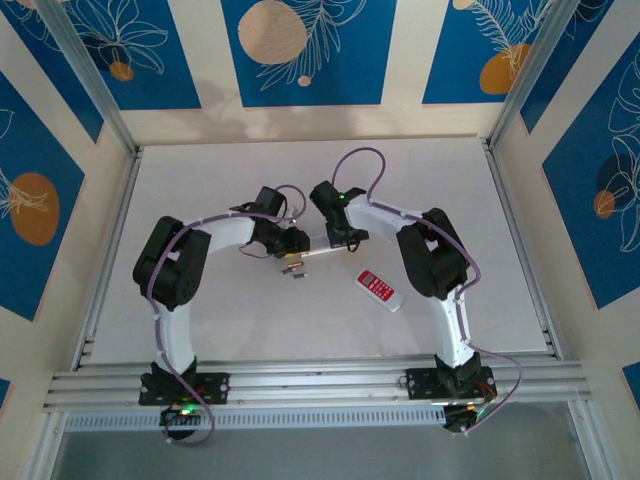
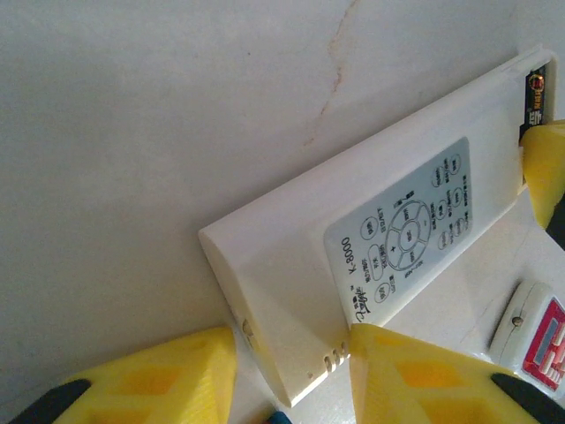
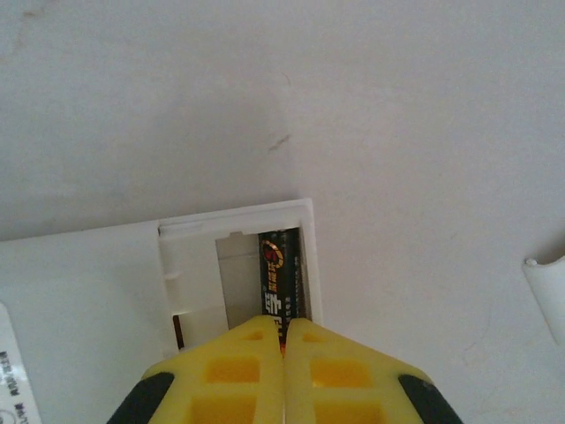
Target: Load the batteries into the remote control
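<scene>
A long white remote control (image 2: 291, 274) lies on the table, keypad label up, and my left gripper (image 2: 291, 375) is shut across its near end. The yellow fingers (image 2: 150, 380) sit at the two sides of the remote. At its far end the battery compartment (image 3: 234, 265) stands uncovered. One dark battery (image 3: 281, 269) with an orange mark lies in its right slot, and the left slot is bare. My right gripper (image 3: 284, 325) is shut, its joined tips resting on the near end of that battery. From above, both grippers (image 1: 290, 243) (image 1: 345, 238) meet at the remote (image 1: 318, 254).
A second, smaller remote (image 1: 380, 290) with a red face lies between the arms, also in the left wrist view (image 2: 538, 340). A white curved cover piece (image 3: 549, 291) lies right of the compartment. Small loose parts (image 1: 295, 270) sit just in front of the left gripper.
</scene>
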